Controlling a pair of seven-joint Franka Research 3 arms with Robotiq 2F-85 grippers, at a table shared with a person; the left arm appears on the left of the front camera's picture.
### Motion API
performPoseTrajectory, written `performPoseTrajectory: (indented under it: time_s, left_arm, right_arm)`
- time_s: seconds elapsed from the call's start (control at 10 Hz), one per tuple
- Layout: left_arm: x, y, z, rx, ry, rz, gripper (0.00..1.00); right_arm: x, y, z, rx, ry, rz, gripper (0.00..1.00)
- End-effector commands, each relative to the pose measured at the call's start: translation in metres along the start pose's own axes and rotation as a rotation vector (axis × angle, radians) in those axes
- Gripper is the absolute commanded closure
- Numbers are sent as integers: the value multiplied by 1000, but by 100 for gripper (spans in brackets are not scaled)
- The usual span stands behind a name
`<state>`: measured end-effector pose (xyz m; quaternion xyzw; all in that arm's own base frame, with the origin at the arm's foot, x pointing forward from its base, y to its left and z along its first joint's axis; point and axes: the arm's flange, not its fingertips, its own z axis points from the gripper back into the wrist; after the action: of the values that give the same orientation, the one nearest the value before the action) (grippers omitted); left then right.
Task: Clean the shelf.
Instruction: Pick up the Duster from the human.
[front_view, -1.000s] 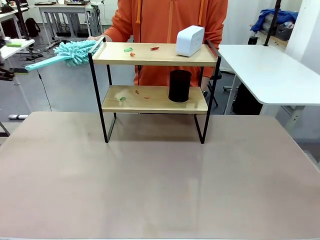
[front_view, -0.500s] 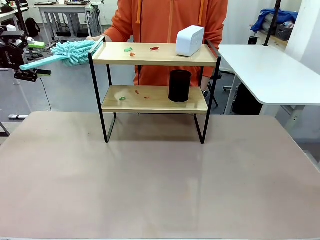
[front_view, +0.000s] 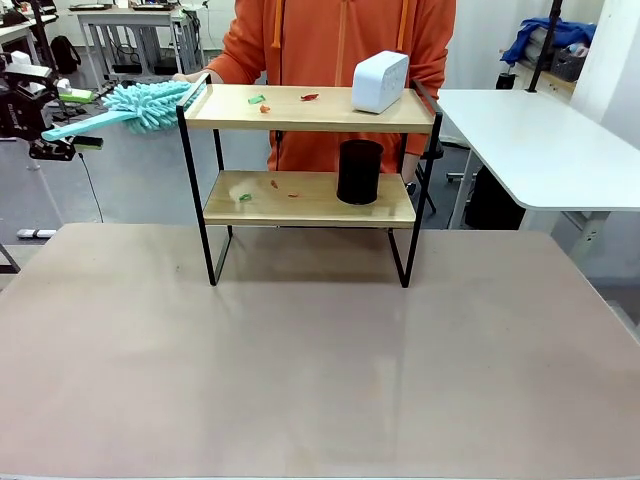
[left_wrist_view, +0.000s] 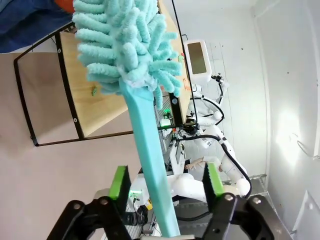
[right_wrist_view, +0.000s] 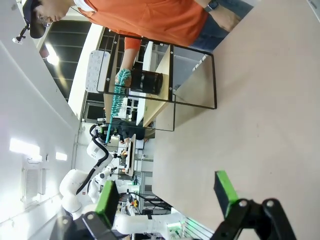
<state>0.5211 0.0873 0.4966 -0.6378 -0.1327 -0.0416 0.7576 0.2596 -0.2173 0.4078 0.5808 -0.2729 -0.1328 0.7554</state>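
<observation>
The left claw (front_view: 78, 120) is cut off by the front view's left edge. The scraps (front_view: 257, 99) on the shelf (front_view: 330, 112) are too small to be identified.

No readable lettering, label, brand or number on the shelf (front_view: 330, 110) or anything around it.

We note the shelf (front_view: 330, 112) toward the table's far side, with a person in orange (front_view: 340, 40) behind it.
Top board: white box (front_view: 380, 82) at right, green and red scraps (front_view: 258, 99) left of it.
Lower board: black cylinder (front_view: 360, 172) and more scraps.
A teal duster (front_view: 150, 103) has its head at the top board's left end. The left gripper (front_view: 80, 120) has its fingers spread above and below the handle.
</observation>
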Motion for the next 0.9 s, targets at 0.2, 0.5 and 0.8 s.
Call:
performPoseTrajectory:
  time_s: [0.2, 0.5, 0.8]
  left_arm:
    - [-6, -1, -5, -7, 0, 6, 100]
    - [-7, -1, -6, -3, -4, -4, 100]
    - [-12, -1, -4, -2, -11, -24, 100]
  right_arm:
    - [3, 0, -2, 16, -9, 29, 0]
    - [3, 0, -2, 16, -9, 29, 0]
    - [3, 0, -2, 16, -9, 29, 0]
